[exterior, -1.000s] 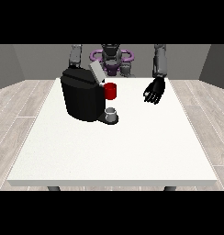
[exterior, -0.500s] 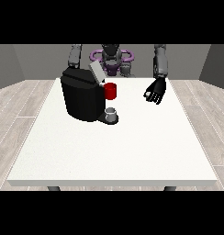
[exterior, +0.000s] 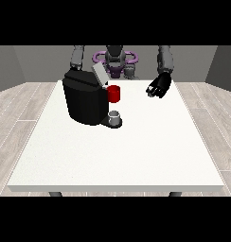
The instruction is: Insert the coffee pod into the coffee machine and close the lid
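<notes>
The black coffee machine [exterior: 86,101] stands on the white table [exterior: 136,151], left of the middle. Its grey lid [exterior: 99,73] is tilted up and open. A red thing at the machine [exterior: 114,93] shows at its front, just under the lid. A small grey thing [exterior: 115,116] sits on the machine's base below it. The hand at the view's right [exterior: 159,86] hangs above the table's far right part, fingers relaxed and pointing down, holding nothing that I can see. At the view's left an arm [exterior: 77,56] comes down behind the machine, and its hand is hidden.
The robot's torso [exterior: 115,61] is beyond the table's far edge. White tabletop stretches from the machine to the near edge and to the right edge.
The hand at the view's right has risen a little and its fingers look less spread. The machine, lid and grey thing have not moved.
</notes>
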Robot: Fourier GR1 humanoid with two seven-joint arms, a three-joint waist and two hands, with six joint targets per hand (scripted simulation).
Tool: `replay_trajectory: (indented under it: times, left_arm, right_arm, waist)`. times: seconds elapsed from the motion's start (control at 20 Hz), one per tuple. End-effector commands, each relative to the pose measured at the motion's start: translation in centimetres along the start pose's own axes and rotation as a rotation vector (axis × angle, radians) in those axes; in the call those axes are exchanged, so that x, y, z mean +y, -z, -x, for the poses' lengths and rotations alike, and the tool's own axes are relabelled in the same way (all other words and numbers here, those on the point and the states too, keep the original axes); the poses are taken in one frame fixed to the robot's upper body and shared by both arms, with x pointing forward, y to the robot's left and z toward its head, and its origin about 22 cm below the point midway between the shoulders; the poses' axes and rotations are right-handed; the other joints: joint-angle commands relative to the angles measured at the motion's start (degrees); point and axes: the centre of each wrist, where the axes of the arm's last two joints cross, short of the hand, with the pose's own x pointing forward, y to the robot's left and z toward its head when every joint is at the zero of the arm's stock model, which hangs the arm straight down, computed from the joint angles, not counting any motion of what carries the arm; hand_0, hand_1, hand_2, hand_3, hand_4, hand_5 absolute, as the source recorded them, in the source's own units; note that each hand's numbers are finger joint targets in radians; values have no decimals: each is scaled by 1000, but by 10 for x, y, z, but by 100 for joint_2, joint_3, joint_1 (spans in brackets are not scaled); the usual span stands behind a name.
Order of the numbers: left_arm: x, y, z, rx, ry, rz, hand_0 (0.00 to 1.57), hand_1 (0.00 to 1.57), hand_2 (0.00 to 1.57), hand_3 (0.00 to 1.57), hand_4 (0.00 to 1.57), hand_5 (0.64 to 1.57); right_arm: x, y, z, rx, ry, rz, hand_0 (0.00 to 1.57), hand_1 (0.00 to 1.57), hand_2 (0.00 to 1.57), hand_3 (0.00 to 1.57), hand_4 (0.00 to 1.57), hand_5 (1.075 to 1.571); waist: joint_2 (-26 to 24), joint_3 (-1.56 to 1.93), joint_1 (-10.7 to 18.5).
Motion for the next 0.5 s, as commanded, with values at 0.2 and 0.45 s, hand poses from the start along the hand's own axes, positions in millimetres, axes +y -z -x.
replay_trajectory:
  times: [0.2, 0.45]
  left_arm:
    - [36, 32, -58, -44, -31, 65, 1371, 1371, 1379, 1325, 504, 1571]
    - [70, 31, -61, -74, -35, 35, 1424, 1424, 1404, 1341, 557, 1571]
  right_arm:
    - [-3, 3, 16, 85, -39, -5, 0, 0, 0, 0, 0, 1571]
    - [1, -7, 28, 22, -63, -25, 0, 0, 0, 0, 0, 1571]
  waist:
    - [-452, 1, -7]
    - [-371, 0, -188]
